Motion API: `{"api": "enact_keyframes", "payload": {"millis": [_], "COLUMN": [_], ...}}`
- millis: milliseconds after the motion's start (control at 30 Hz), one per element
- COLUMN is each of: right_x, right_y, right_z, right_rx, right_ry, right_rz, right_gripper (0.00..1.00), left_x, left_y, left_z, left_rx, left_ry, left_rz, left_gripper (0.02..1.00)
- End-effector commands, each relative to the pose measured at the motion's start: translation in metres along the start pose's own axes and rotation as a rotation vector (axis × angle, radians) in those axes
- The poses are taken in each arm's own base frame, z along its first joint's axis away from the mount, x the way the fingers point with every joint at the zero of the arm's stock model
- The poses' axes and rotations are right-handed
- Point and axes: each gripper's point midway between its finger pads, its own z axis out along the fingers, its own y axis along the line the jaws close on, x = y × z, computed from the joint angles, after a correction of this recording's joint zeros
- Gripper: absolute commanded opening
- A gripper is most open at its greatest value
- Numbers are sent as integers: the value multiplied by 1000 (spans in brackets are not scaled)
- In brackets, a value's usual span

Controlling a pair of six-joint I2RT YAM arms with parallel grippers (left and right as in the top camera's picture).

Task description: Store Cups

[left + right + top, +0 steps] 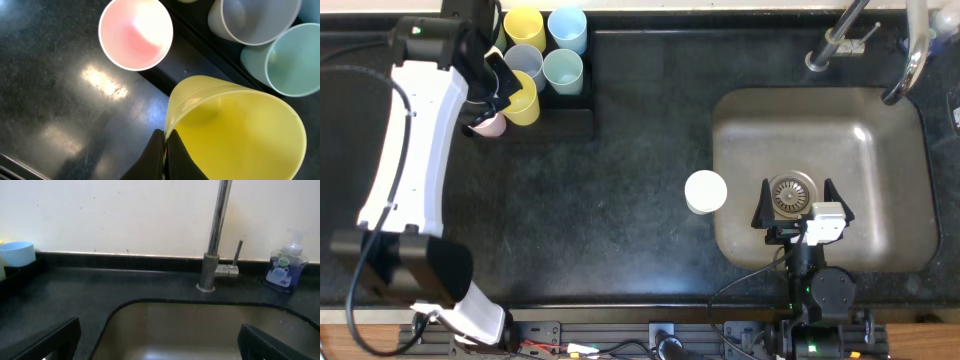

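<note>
A black tray (570, 122) at the counter's back left holds a yellow cup (523, 25), a blue cup (567, 28), a grey cup (525, 58) and a teal cup (562, 70). My left gripper (503, 85) is shut on the rim of a second yellow cup (235, 130), held tilted over the tray's front left part. A pink cup (136, 34) stands upright just beside it, at the tray's left end. A white cup (705, 191) stands on the counter by the sink's left rim. My right gripper (800, 207) hangs open over the sink, holding nothing.
The steel sink (880, 140) fills the right side, with a faucet (216, 235) behind it and a soap bottle (284, 270) at the back right. Dark counter (620, 230) stretches between the tray and the sink.
</note>
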Motion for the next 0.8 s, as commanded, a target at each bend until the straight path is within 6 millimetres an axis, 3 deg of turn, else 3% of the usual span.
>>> {"api": "enact_keyframes", "payload": {"millis": [33, 500, 800], "right_x": [4, 4, 4], "right_y": [1, 1, 1], "right_z": [0, 0, 0], "right_rx": [-6, -6, -6], "right_ry": [3, 3, 3], "right_rz": [-3, -3, -3], "right_gripper": [996, 996, 996], "left_x": [-1, -11, -12], "left_y": [-1, 5, -3], "left_z": [15, 50, 69], "left_rx": [-16, -66, -60], "left_ry": [27, 71, 92], "left_rz": [-21, -70, -70], "left_gripper": [36, 36, 36]}}
